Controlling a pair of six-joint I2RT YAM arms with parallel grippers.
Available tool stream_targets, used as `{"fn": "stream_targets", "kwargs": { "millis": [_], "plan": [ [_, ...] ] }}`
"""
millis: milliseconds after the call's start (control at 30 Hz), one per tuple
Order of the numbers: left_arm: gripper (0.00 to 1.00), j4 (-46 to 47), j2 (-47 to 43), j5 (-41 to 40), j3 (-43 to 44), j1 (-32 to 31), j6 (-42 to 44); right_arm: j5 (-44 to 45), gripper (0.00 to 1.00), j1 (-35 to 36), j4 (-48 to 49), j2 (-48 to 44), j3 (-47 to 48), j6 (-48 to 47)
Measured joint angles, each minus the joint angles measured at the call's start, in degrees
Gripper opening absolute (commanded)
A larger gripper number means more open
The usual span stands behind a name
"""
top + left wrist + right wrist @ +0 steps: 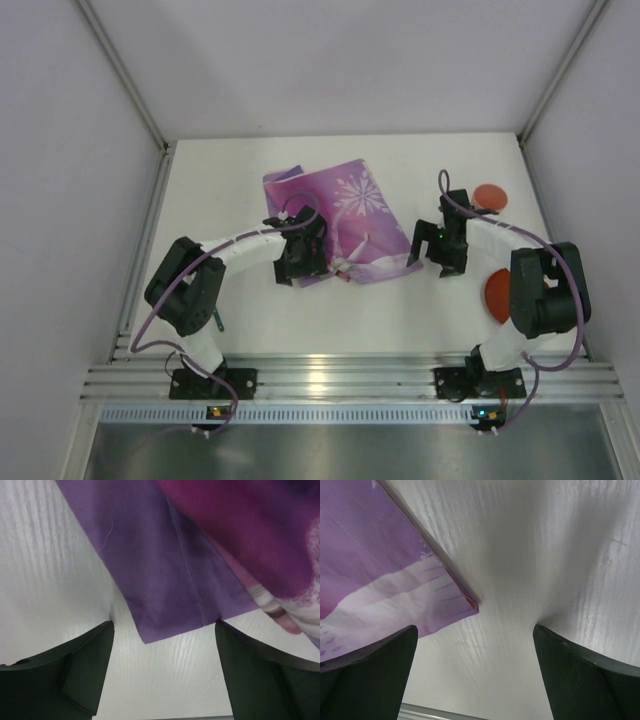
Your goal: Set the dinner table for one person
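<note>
The white dinner table (220, 190) carries a purple snowflake-printed placemat (350, 205), lying partly folded and rumpled at mid-table. My left gripper (300, 265) is open over the mat's near left corner (150, 630), jaws wide apart with the corner between them. My right gripper (437, 262) is open at the mat's near right corner (465, 602), the corner between its jaws. A red round dish (490, 196) lies at the far right. A second red dish (497, 296) lies near right, partly hidden by the right arm.
White walls enclose the table on three sides. A ribbed aluminium rail (340, 385) runs along the near edge, with both arm bases on it. The right arm's elbow (545, 290) hangs over the near red dish.
</note>
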Motion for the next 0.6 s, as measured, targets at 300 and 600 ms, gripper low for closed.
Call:
{"fn": "stream_targets", "kwargs": {
  "millis": [300,600],
  "plan": [
    [0.51,2.8,2.9,1.7,1.3,1.3,1.9,-3.2,0.78,0.2,1.7,5.5,5.4,1.7],
    [0.2,5.5,3.2,4.5,0.8,4.2,2.9,-9.4,0.0,4.0,7.0,12.8,9.5,3.8]
  ]
}}
